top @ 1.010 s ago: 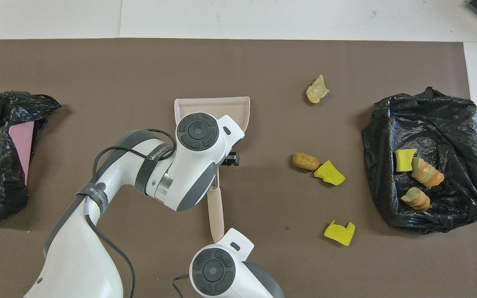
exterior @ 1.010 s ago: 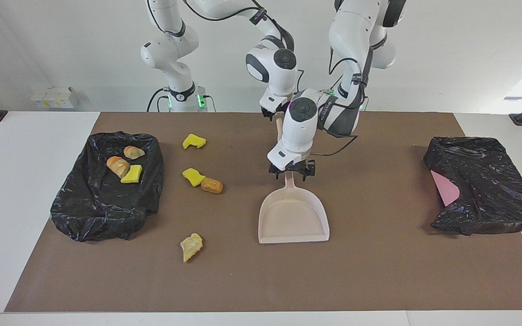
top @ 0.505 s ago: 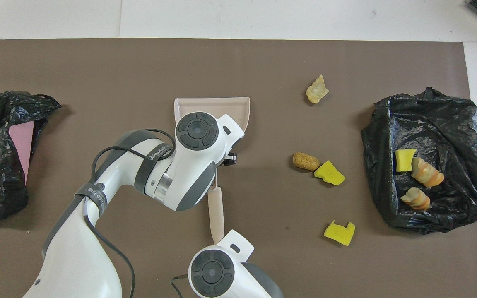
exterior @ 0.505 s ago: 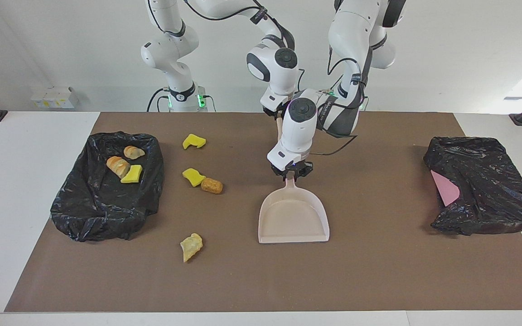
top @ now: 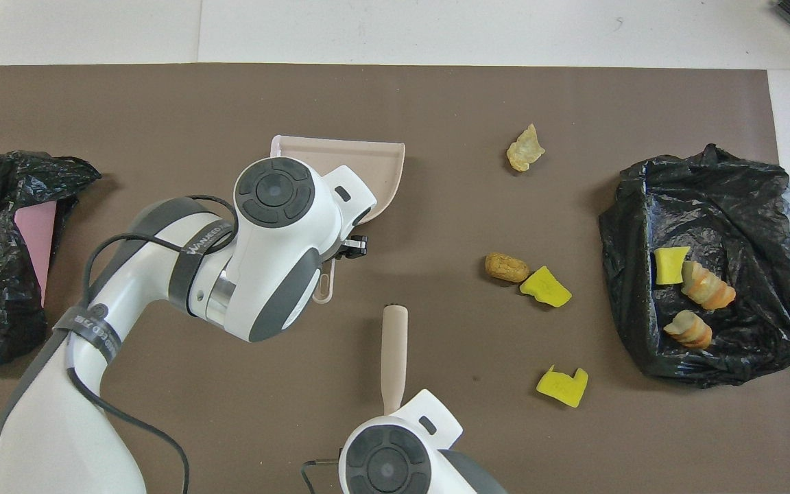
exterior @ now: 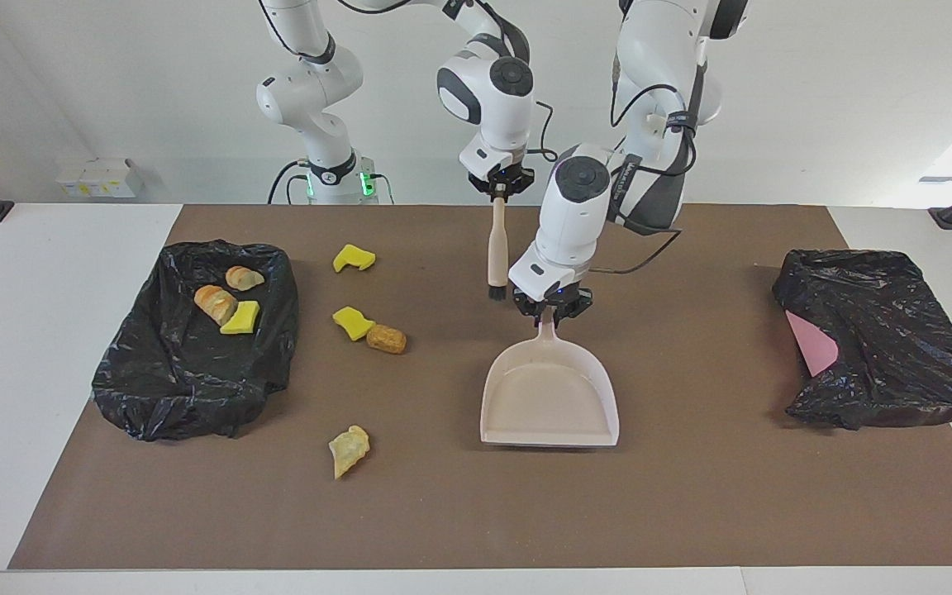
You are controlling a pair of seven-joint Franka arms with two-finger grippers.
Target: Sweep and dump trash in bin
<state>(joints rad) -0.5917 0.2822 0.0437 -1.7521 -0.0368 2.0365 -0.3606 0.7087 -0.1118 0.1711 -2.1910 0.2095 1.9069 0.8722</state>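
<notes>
My left gripper (exterior: pixel 549 312) is shut on the handle of the beige dustpan (exterior: pixel 549 397), which shows in the overhead view (top: pixel 367 165) with its open mouth pointing away from the robots. My right gripper (exterior: pixel 499 190) is shut on the beige hand brush (exterior: pixel 496 248) and holds it roughly level, bristles down, just above the mat beside the dustpan's handle. Loose trash lies on the mat between dustpan and bin: a yellow chunk (exterior: pixel 354 258), another yellow chunk (exterior: pixel 352 322) touching a tan lump (exterior: pixel 386 339), and a pale lump (exterior: pixel 349 449). Three pieces (exterior: pixel 228 302) lie in the black-bagged bin (exterior: pixel 195 372).
A second black bag (exterior: pixel 881 339) with a pink sheet (exterior: pixel 811 347) showing in it lies at the left arm's end of the table. The brown mat (exterior: pixel 691 496) covers most of the table. Small white boxes (exterior: pixel 96 178) stand at the corner near the right arm's base.
My left gripper has shut on the dustpan's handle and shifted the pan toward the left arm's end. My right gripper has raised the brush off the mat, and it now is held roughly level.
</notes>
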